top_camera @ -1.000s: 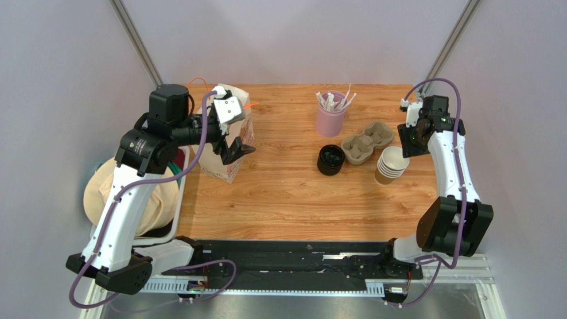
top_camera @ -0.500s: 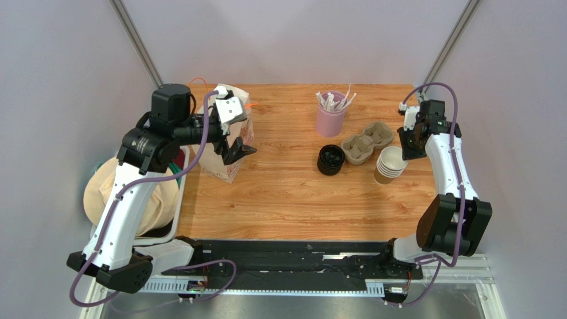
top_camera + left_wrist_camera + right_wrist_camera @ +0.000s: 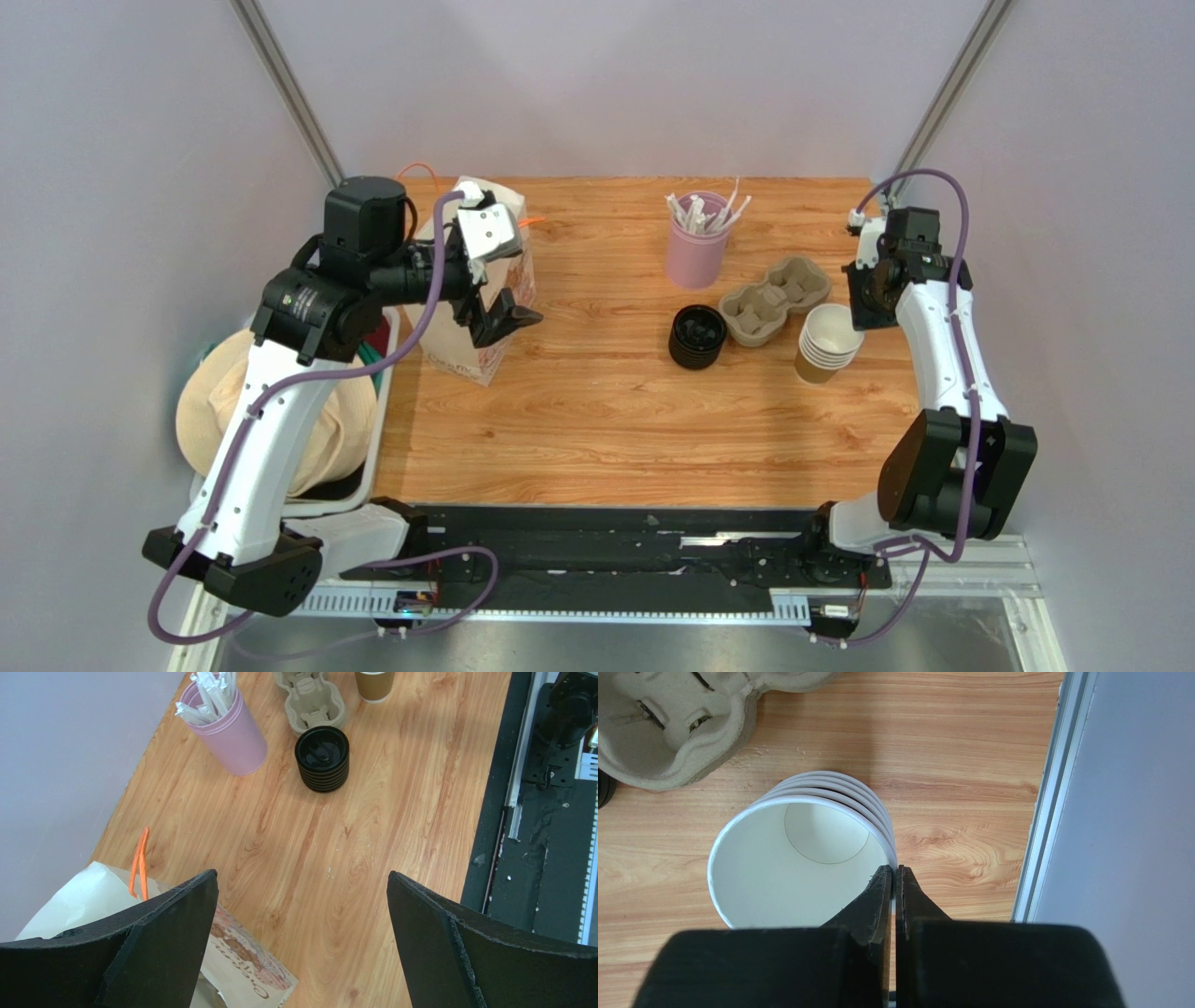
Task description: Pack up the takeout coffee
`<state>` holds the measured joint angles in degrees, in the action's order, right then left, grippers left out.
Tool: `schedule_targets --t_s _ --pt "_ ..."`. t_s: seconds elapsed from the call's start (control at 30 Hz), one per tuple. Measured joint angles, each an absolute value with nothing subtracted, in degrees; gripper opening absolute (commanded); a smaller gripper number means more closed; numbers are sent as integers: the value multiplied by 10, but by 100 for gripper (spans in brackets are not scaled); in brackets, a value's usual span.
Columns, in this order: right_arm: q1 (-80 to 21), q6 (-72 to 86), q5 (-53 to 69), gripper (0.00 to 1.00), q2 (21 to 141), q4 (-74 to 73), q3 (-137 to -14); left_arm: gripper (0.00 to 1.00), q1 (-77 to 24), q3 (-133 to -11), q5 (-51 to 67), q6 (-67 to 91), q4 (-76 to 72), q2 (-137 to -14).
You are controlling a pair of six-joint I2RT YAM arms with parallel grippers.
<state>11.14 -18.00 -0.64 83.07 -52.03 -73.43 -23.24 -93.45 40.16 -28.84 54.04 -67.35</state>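
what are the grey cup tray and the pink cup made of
Grey two-slot cup tray: moulded paper pulp by its look, matte and rough-edged. Pink round cup of white sticks: probably smooth plastic, perhaps coated paper; even colour, faint sheen.

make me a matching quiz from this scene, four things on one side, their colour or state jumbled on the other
Things:
1. stick cup
2. lid stack
3. left hand
4. right hand

Colour or state:
A. open, by the paper bag
B. black
C. shut on the rim of the brown cup stack
D. pink

Pairs: 1-D, 2-B, 3-A, 4-C
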Motion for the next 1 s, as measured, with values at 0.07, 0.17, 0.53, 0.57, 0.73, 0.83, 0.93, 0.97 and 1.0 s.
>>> schedule_targets --t_s 0.07,0.17,0.53,0.57,0.73,0.83,0.93,0.97,1.0 --pt "111 -173 -14 0 831 -515 -734 99 -232 -933 402 -288 540 -674" --pt "111 -161 -26 0 831 -509 -734 99 -232 -933 402 -288 539 -674" --pt "112 -120 -66 0 844 -485 -734 99 -233 -932 402 -287 537 -674" --pt "113 -117 -66 0 844 -485 -734 99 -233 -931 403 -286 536 -674" --pt "120 -102 -60 0 843 -485 -734 99 -233 -930 403 -286 533 -674" --pt "123 -96 -57 0 839 -484 -734 99 -233 -930 403 -286 533 -674" --pt "124 -90 -53 0 832 -482 -734 99 -233 -930 403 -286 533 -674" --pt "125 -88 -53 0 828 -480 -734 99 -233 -930 403 -286 533 -674" --pt "126 -87 -52 0 826 -479 -734 99 -233 -930 403 -286 533 -674"
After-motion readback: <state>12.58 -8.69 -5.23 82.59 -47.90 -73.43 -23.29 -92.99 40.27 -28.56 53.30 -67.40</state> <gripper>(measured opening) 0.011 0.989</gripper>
